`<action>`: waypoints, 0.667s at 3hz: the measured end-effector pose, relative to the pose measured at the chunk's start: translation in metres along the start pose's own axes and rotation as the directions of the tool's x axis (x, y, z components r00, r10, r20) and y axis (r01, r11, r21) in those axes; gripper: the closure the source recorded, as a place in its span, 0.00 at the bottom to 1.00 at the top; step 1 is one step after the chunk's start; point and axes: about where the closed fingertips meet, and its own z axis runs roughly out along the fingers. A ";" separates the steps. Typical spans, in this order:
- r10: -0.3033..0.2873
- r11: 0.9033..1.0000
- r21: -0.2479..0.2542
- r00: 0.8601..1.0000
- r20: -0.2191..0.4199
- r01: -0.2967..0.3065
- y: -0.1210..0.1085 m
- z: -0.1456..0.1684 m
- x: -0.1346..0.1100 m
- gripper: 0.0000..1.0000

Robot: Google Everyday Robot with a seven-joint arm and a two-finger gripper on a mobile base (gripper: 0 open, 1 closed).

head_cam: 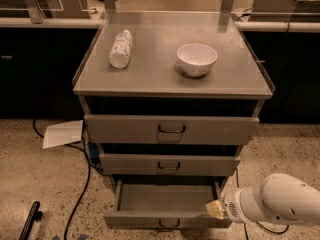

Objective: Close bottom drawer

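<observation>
The bottom drawer [167, 220] of the grey metal cabinet stands pulled out and open, its inside bare, with a small dark loop handle at the centre of its front. The gripper [216, 209] is at the end of my white arm [275, 201], which reaches in from the lower right. It sits at the right end of the drawer's front, by the front right corner. The two drawers above, the top drawer [171, 130] and the middle drawer [169, 165], show dark gaps above their fronts.
On the cabinet top [150, 79] stand a white bowl [196, 59] and a white bottle [121, 49] lying on its side. A sheet of paper [62, 133] and black cables [82, 179] lie on the speckled floor at left. Dark counters flank the cabinet.
</observation>
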 end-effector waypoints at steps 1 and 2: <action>0.005 0.999 -0.054 0.999 0.032 -0.003 -0.005 0.007 0.009 1.00; 0.043 0.986 -0.166 0.994 0.100 -0.026 -0.018 0.031 0.023 1.00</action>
